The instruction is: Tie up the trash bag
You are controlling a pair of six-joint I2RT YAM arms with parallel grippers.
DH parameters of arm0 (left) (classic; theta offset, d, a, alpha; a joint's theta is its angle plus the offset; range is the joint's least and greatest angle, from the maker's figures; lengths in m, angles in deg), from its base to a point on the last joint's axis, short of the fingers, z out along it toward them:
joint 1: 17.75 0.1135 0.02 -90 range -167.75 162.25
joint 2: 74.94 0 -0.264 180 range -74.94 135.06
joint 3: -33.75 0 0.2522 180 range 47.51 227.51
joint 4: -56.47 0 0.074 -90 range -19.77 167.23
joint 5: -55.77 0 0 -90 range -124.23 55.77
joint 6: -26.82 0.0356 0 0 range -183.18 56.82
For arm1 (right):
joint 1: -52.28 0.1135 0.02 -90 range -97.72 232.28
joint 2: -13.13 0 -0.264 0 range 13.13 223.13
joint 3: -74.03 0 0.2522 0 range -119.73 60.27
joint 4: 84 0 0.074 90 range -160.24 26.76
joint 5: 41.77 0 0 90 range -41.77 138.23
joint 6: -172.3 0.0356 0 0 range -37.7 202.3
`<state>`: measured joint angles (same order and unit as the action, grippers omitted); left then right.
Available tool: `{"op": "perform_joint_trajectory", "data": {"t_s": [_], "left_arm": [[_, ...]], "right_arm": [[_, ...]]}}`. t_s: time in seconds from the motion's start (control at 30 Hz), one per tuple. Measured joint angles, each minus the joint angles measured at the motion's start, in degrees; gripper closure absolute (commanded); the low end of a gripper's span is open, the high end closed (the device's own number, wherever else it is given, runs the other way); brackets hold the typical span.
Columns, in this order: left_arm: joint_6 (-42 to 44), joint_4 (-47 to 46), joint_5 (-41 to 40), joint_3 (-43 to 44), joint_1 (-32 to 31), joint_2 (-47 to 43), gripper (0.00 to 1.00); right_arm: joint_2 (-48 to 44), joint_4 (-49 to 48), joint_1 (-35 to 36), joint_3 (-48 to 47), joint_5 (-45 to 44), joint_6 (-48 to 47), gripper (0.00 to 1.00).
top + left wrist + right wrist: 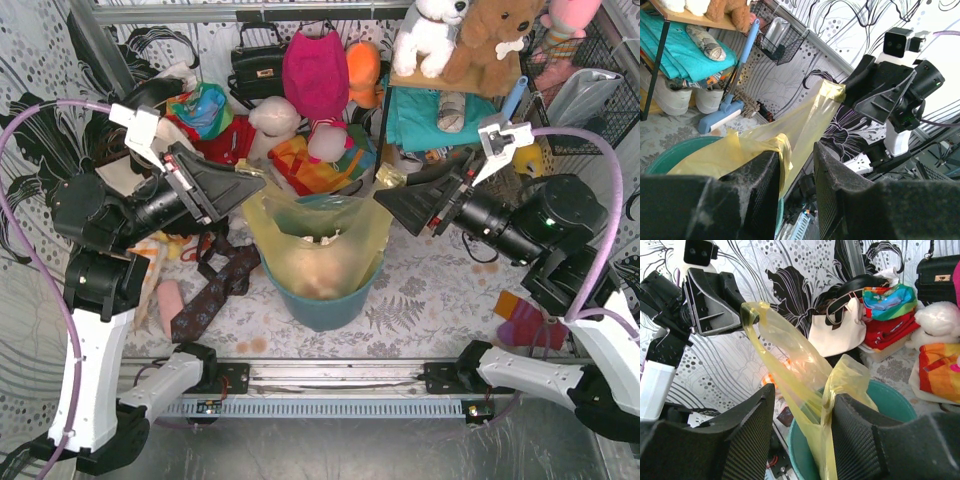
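Top external: trash bag sits in the teal bin, mid-surface, mouth pulled wide left to right. Left gripper is partly open at the left corner, right gripper at the right corner. (A)

Wrist views agree? (B)

Yes. Left wrist: yellow film against one finger, the fingers apart. Right wrist: a bunched strip runs down between the pads. Both are partly open, neither clenched on plastic. (A)

What's inside? (B)

Something pale and lumpy at the bottom, seen through the film. Can't tell what. As far as I can see, the bin holds only the bag. Wire basket far right has a grey-white item in it, not relevant. (A)

Failure modes? (B)

My read:
1. The film is thin and the top edge looks taut between the arms. More spread and it tears at a corner or slips out.
2. Pulling up rather than inward could lift or tip the bin, which looks light, into the clutter on the far side.
3. Crossing the corners for the knot brings the grippers close together, so there's a collision risk. Any regrasp leaves one corner loose, and it could drop back into the bin. (A)
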<state>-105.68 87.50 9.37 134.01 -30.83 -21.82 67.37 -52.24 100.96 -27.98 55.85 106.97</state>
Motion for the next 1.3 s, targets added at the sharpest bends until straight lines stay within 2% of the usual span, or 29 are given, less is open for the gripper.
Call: {"op": "perform_joint_trajectory", "data": {"t_s": [0.2,0.37,0.47,0.63,0.73,0.87,1.0,1.13,1.3], "left_arm": [[1.8,3.8,-0.7,0.0,0.0,-0.1,0.5],[3.3,7.4,-1.6,-0.1,0.0,-0.3,0.47],[3.9,9.0,-2.2,-0.1,0.0,-0.5,0.55],[2.7,7.5,-2.3,-0.3,0.0,-0.9,0.77],[1.1,4.9,-1.8,-1.3,0.0,-1.1,0.81],[-0.7,1.7,-0.4,-2.7,0.0,-1.4,0.81],[-2.8,-2.3,1.4,-4.1,0.0,-1.9,0.81],[-4.4,-5.3,3.0,-4.3,0.0,-1.9,0.81],[-5.3,-7.2,3.8,-4.7,0.0,-2.0,0.81]], "right_arm": [[0.5,7.9,0.0,-5.7,-0.4,-3.2,0.39],[2.7,13.0,0.0,-12.0,1.6,-5.4,0.36],[4.4,15.0,0.0,-15.1,2.9,-6.6,0.36],[8.9,15.5,0.0,-19.9,6.8,-8.5,0.33],[13.7,15.0,0.0,-24.0,10.1,-10.1,0.28],[19.1,11.8,0.0,-25.1,15.0,-13.6,0.17],[21.7,4.5,0.0,-19.7,20.8,-17.3,0.04],[22.3,-3.8,0.0,-13.5,25.5,-19.8,0.02],[24.2,-12.7,0.7,-11.9,29.3,-20.9,0.03]]}}
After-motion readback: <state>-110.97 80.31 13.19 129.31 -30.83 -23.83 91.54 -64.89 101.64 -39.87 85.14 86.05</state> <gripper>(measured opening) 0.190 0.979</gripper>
